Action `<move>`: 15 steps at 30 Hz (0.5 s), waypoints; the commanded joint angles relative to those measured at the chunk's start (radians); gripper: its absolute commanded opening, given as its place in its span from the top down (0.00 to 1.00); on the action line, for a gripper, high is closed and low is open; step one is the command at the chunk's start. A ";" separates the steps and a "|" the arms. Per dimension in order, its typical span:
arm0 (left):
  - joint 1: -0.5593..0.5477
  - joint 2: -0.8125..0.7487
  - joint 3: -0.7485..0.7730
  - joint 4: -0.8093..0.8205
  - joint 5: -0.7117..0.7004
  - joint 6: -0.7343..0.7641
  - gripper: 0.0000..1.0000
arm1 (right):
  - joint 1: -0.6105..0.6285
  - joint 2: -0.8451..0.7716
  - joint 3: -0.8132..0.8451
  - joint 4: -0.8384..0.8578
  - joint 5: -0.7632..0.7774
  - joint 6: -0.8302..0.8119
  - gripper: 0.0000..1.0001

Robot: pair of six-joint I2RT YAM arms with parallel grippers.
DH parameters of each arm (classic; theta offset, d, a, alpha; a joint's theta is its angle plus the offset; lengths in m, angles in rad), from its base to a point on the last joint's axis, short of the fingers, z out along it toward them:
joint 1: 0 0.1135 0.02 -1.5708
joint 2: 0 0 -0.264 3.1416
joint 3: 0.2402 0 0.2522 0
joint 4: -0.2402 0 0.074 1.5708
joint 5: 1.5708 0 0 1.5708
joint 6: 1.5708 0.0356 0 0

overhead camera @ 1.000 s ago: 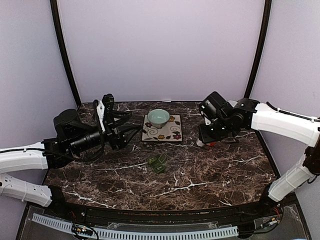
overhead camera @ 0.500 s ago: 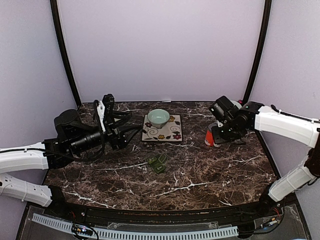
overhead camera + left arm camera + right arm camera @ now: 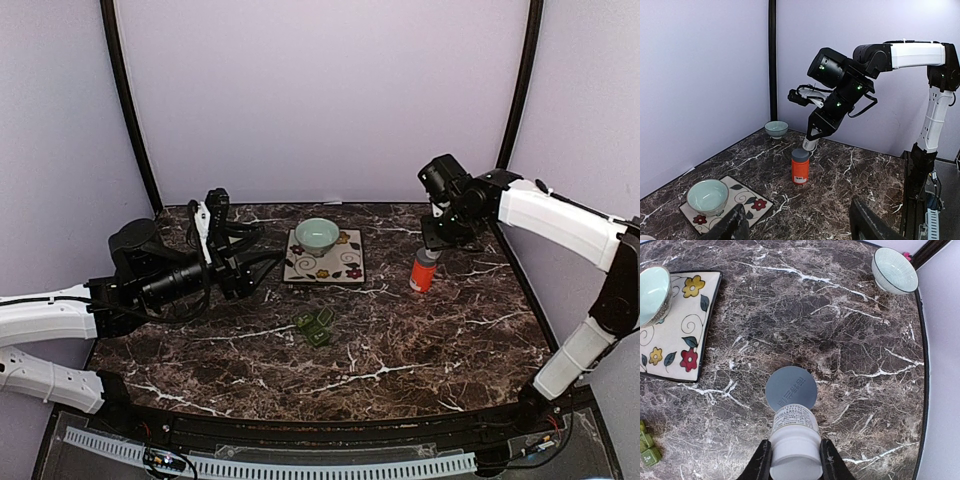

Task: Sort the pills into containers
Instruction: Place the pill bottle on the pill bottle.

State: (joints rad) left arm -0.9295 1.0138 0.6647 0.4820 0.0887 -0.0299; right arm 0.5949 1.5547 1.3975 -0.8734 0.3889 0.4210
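The dark green pill box [image 3: 315, 325], the containers, lies mid-table, and its edge shows in the right wrist view [image 3: 646, 449]. No pills can be made out. My right gripper [image 3: 795, 460] is shut on a small white labelled bottle [image 3: 794, 437]. It hangs just above the grey cap of an orange bottle [image 3: 791, 388] that stands upright on the table [image 3: 424, 270]. The left wrist view shows that white bottle [image 3: 810, 144] close over the orange bottle [image 3: 800, 167]. My left gripper [image 3: 266, 272] hovers at the left, open, with nothing between its fingers [image 3: 732, 227].
A pale green bowl [image 3: 317, 235] sits on a floral tile [image 3: 340, 268] behind the pill box. A striped bowl [image 3: 894, 270] stands near the far right corner. Purple walls and black posts enclose the marble table [image 3: 400, 350].
My right arm has swung right with the white bottle, which hangs just above the orange bottle standing on the table. The left arm has not moved.
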 commanded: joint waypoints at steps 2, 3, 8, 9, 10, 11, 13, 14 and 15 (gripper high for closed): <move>-0.005 -0.007 -0.007 0.019 0.002 0.001 0.30 | -0.033 0.031 0.061 -0.006 -0.024 -0.039 0.95; -0.005 -0.007 -0.007 0.020 0.003 0.001 0.30 | -0.038 0.030 0.065 -0.001 -0.030 -0.043 0.95; -0.005 -0.006 -0.005 0.017 0.004 0.002 0.29 | -0.056 0.087 0.086 0.000 -0.046 -0.055 0.95; -0.005 -0.005 -0.005 0.016 0.004 0.002 0.29 | -0.058 0.093 0.089 0.001 -0.050 -0.057 0.95; -0.005 -0.006 -0.004 0.017 0.004 0.002 0.29 | -0.061 0.096 0.090 0.001 -0.055 -0.058 0.95; -0.005 -0.005 -0.004 0.017 0.004 0.002 0.29 | -0.062 0.101 0.091 0.001 -0.059 -0.061 0.95; -0.005 -0.006 -0.004 0.016 0.003 0.002 0.29 | -0.066 0.107 0.095 0.002 -0.066 -0.063 0.95; -0.005 -0.006 -0.004 0.017 0.003 0.004 0.29 | -0.067 0.109 0.096 0.002 -0.068 -0.063 0.95; -0.005 -0.006 -0.004 0.017 0.003 0.004 0.30 | -0.069 0.112 0.097 0.002 -0.073 -0.064 0.95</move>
State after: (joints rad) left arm -0.9295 1.0138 0.6647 0.4816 0.0887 -0.0299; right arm 0.5377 1.6566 1.4601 -0.8803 0.3344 0.3710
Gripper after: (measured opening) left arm 0.705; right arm 0.266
